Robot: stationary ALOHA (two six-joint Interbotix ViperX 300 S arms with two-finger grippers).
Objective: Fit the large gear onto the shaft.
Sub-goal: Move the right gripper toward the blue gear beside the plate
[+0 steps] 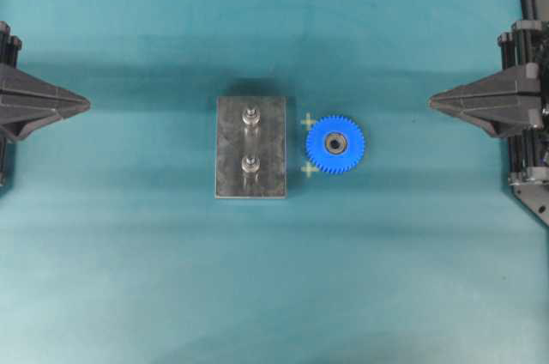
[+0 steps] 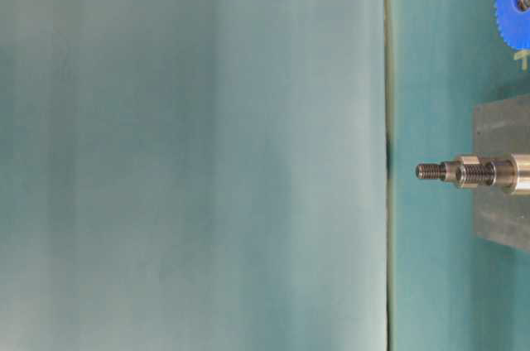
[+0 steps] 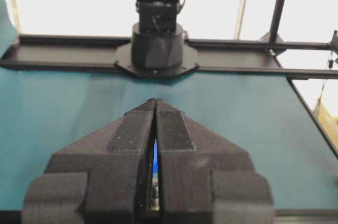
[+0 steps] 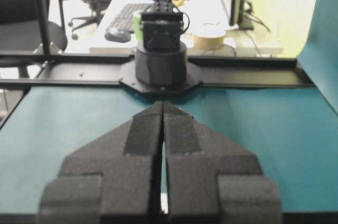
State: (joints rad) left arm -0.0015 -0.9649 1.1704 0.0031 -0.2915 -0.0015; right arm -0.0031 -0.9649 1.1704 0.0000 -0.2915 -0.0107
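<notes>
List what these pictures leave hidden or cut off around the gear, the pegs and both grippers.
- Large gear: table-level view shows only a slice, cut by the frame edge.
- Shaft: at table level the two pegs overlap, so they cannot be told apart.
- Grey plate: hidden in both wrist views behind the closed fingers.
- Left gripper and right gripper: arms cut off overhead.

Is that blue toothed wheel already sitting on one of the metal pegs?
No, in the overhead view the large gear lies flat on the teal table beside the grey plate, and both pegs, the shaft included, stand bare.
</notes>
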